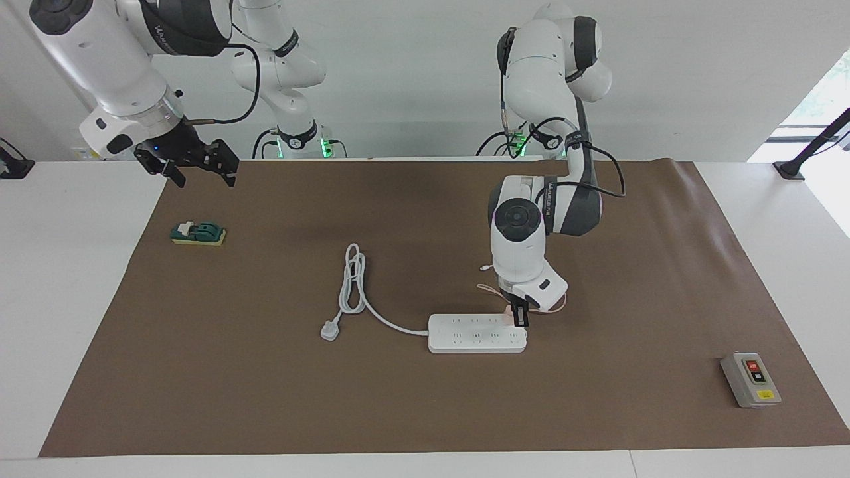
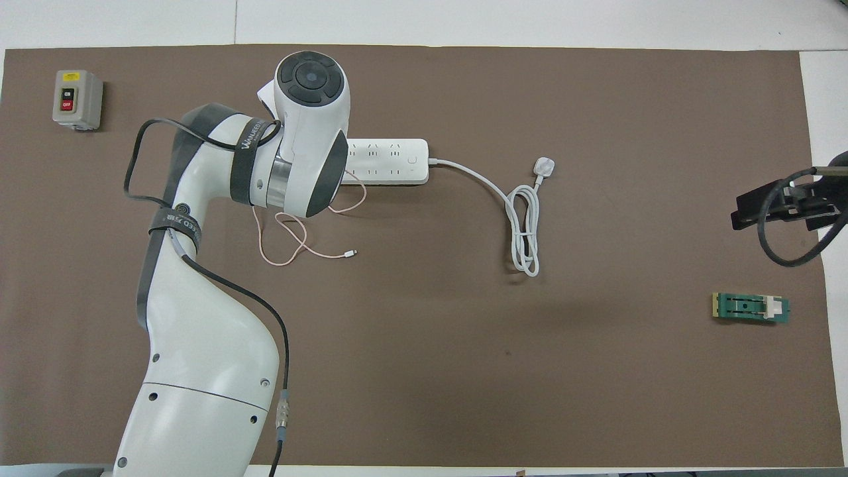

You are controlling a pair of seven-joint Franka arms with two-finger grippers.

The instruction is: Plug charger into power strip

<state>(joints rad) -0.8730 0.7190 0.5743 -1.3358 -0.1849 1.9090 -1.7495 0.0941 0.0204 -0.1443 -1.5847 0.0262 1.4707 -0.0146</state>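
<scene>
The white power strip lies flat in the middle of the brown mat; it also shows in the overhead view. My left gripper points down at the strip's end toward the left arm's end of the table, shut on the pale-pink charger. The charger sits at the strip's row of outlets nearer to the robots. I cannot tell whether its prongs are in. Its thin pink cable loops on the mat nearer to the robots. In the overhead view the left arm hides the gripper and charger. My right gripper waits open, raised over the mat.
The strip's thick white cord and round plug lie toward the right arm's end. A green and yellow block sits below the right gripper. A grey box with red and black buttons sits at the left arm's end.
</scene>
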